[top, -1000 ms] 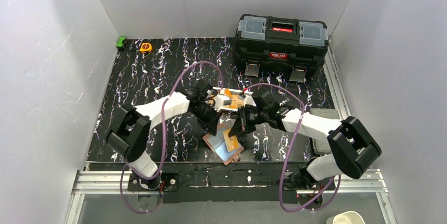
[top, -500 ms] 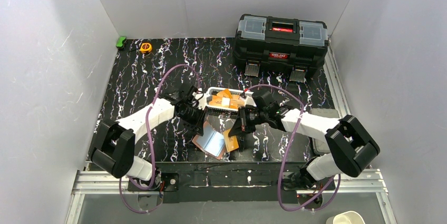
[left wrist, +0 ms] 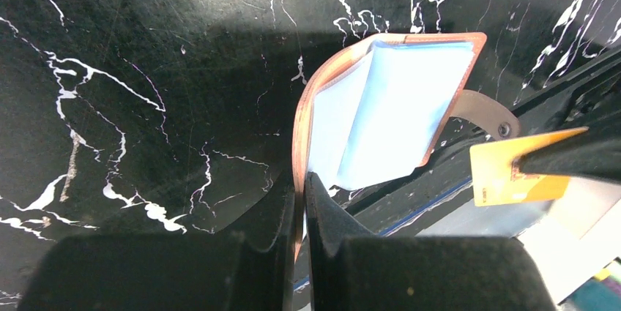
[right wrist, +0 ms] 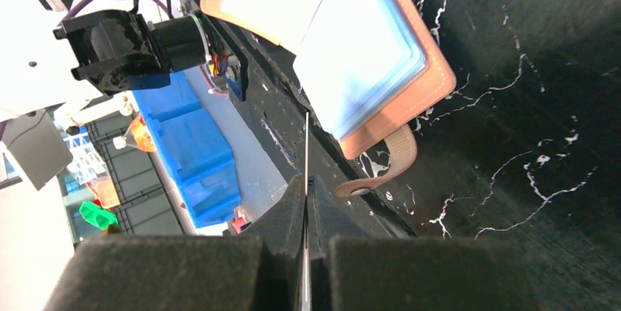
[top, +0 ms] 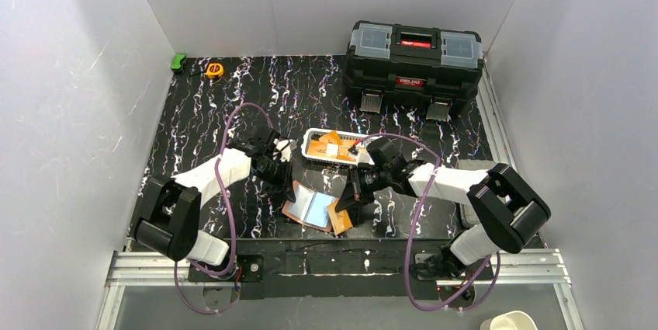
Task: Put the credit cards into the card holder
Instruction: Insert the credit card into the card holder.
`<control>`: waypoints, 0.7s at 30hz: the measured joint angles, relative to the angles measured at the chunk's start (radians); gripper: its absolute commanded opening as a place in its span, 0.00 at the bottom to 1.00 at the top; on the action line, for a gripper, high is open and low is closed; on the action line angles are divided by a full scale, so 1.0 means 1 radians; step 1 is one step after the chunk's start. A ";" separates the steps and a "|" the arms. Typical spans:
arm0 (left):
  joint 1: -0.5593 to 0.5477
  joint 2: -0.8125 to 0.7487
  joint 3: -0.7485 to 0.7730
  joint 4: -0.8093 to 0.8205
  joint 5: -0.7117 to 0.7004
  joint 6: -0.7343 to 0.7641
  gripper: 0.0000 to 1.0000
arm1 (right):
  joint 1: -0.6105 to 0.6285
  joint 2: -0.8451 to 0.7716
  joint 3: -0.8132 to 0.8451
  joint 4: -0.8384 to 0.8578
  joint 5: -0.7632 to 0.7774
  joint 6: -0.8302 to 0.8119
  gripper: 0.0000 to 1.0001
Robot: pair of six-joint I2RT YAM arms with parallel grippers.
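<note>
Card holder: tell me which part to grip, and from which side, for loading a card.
Pinch the thin salmon cover edge of the card holder, on the side away from its snap tab, coming from the left, as the left gripper does with shut jaws. That should leave the open blue inside free for the orange card in the right gripper.

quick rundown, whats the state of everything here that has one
card holder, open, light blue inside showing
orange card, beside the holder, not yet inserted
left hand, shut on the card holder's edge
right hand, shut on the orange card
toolbox, lid closed
white basket, orange pieces inside
</note>
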 measured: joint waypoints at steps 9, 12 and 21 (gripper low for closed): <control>0.006 0.000 -0.025 0.048 0.022 -0.056 0.00 | 0.010 0.029 -0.007 -0.025 -0.006 -0.004 0.01; 0.006 -0.002 -0.029 0.056 0.026 -0.059 0.00 | 0.010 0.038 -0.013 -0.029 -0.005 -0.005 0.01; 0.006 -0.004 -0.029 0.067 0.036 -0.059 0.00 | 0.010 0.046 -0.040 -0.031 0.005 -0.017 0.01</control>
